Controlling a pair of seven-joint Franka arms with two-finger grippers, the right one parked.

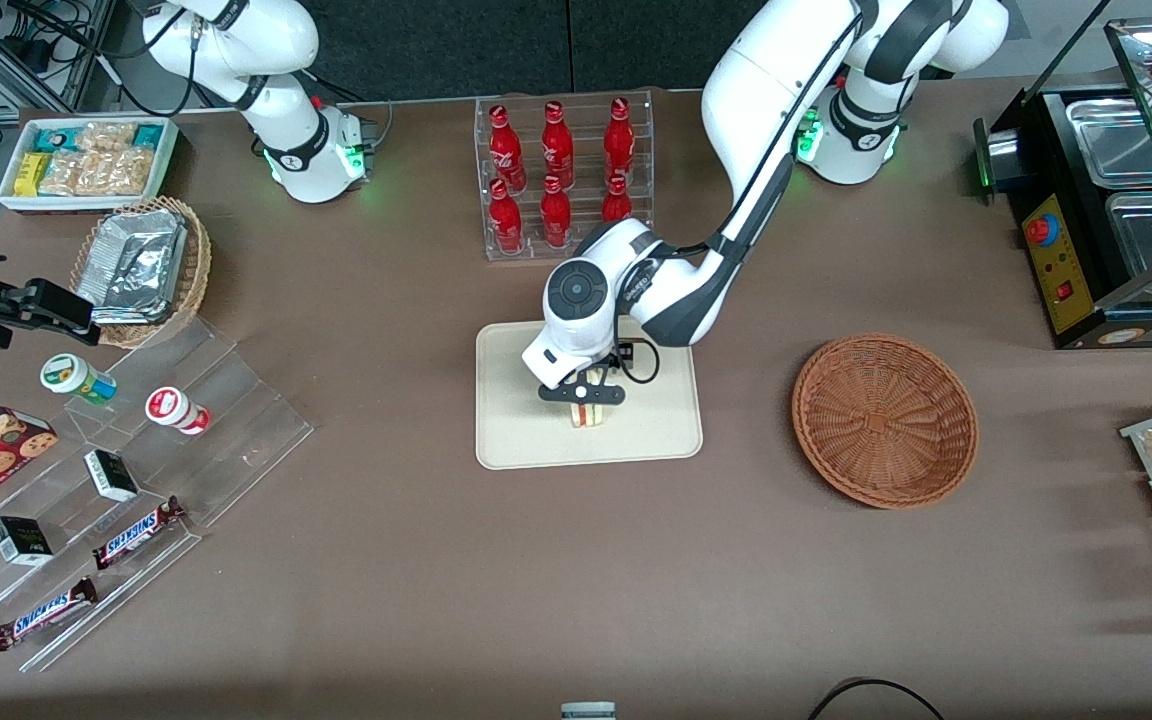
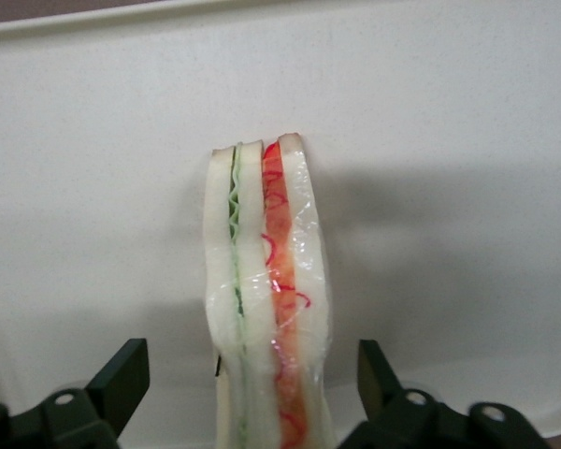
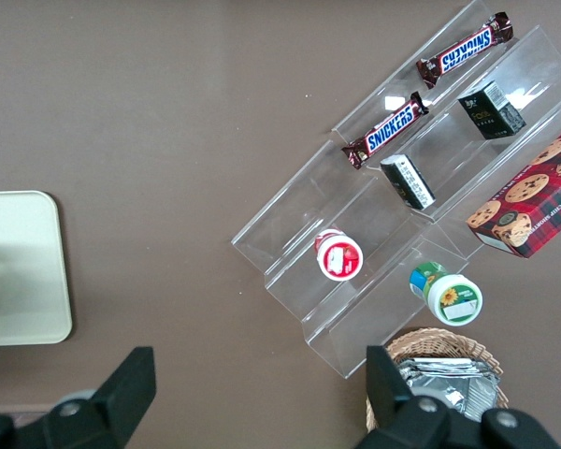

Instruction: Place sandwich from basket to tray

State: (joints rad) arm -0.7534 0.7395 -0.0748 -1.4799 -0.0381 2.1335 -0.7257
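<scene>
One sandwich (image 1: pixel 588 414) is seen standing on its edge on the tray (image 1: pixel 516 440) at frame centre, with the basket (image 1: pixel 884 420) empty. The hand (image 1: pixel 582 396) is spread wide around it, gripping nothing; only a straight lift clear is judged left.

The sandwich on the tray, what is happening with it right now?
The working arm has brought its tool down over the tray, around the sandwich. The wrapped sandwich stands on its edge on the tray, between the two fingers. The fingers are open, with a gap on each side, so they are not squeezing it. The round brown basket lies toward the working arm's end of the table and holds nothing.
</scene>
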